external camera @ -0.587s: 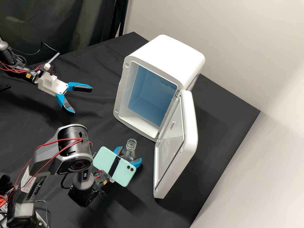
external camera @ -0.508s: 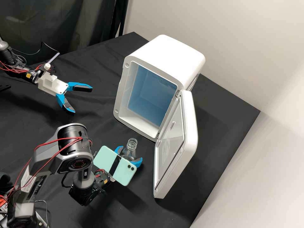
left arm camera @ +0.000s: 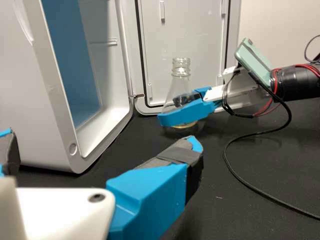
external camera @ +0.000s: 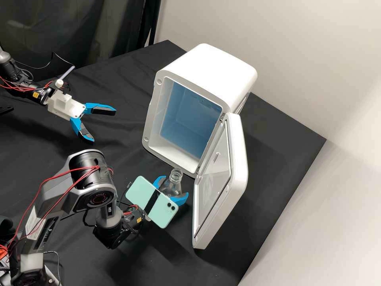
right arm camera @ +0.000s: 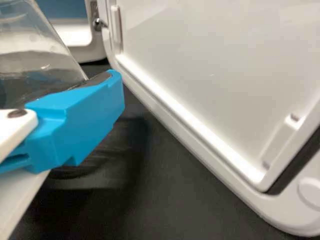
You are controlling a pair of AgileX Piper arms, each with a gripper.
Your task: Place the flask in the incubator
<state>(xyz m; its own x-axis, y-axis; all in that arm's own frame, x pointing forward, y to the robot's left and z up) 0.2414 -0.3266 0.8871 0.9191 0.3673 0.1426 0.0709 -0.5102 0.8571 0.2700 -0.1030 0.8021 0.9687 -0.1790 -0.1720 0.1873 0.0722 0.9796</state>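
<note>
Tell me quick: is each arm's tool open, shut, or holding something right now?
Left tool: open, holding nothing.
Right tool: closed on the glass flask.

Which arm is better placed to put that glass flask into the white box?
Right. The right gripper is shut on the flask, just before the incubator's open front, beside the door. The left gripper hangs open and empty, farther off.

High slant, wrist views; shared incubator
</note>
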